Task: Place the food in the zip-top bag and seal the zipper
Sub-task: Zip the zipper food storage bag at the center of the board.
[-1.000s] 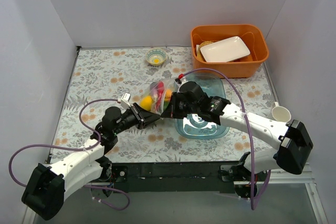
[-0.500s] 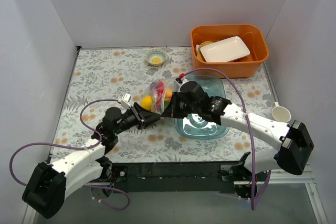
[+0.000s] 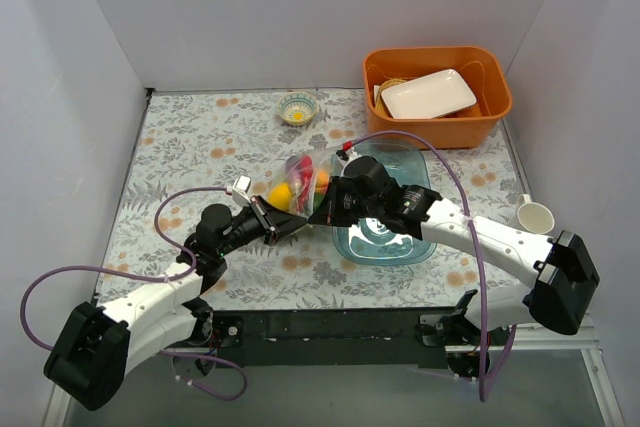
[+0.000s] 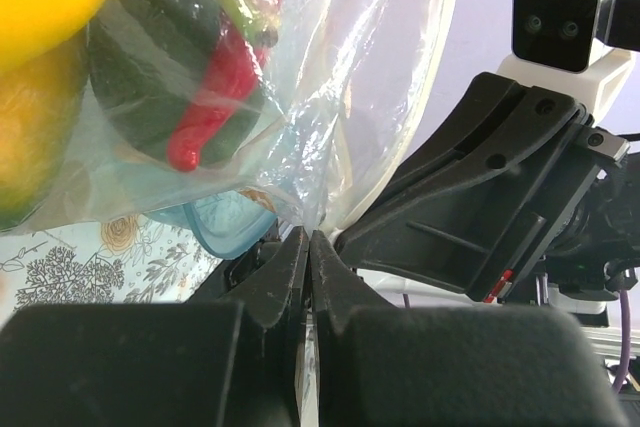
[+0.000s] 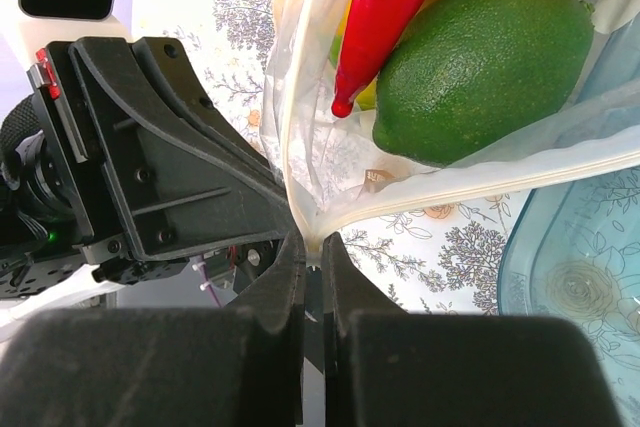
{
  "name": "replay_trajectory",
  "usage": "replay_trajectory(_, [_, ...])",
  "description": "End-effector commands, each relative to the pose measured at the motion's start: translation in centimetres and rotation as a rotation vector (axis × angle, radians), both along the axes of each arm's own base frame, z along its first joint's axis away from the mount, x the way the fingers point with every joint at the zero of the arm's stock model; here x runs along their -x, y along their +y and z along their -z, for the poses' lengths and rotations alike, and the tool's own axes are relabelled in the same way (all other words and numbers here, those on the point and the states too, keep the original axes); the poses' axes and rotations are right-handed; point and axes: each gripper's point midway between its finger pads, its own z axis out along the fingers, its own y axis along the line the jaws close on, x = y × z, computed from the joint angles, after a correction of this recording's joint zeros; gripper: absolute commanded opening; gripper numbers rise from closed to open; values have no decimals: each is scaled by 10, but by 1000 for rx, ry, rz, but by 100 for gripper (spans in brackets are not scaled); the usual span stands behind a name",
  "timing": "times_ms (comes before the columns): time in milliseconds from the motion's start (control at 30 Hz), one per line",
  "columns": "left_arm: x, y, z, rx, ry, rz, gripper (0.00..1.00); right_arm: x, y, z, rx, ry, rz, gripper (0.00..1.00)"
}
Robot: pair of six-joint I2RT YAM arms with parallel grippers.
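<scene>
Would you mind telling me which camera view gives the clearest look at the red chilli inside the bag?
The right wrist view: the red chilli is large and sharp, beside a green lime. The left wrist view shows it blurred behind the crinkled zip-top bag. The top external view gives only a small red speck.

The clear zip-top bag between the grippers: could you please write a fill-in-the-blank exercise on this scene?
1. The left gripper and the right gripper are both ____ on the edge of the clear crinkly plastic zip-top bag.
2. The round toy lime beside the long red toy chilli is coloured ____.
3. The white rectangular plate lies in a plastic tub coloured ____.
Missing words: shut; green; orange.
</scene>
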Motion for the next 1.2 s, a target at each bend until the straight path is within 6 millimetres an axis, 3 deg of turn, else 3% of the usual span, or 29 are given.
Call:
replay_trajectory(0, [7,0,-3,66,145,-6,0,-10,3,-28,-67,-66,35,3])
replay_trajectory(433, [19,2,7,46,162,26,0,-44,-11,-46,-101,-109,160,4])
replay_trajectory(1067, [24,3,16,27,176,40,0,-59,-14,-55,-142,-137,177,5])
replay_trajectory(1167, [21,2,10,42,162,36,1,-50,-6,-54,-179,-97,130,5])
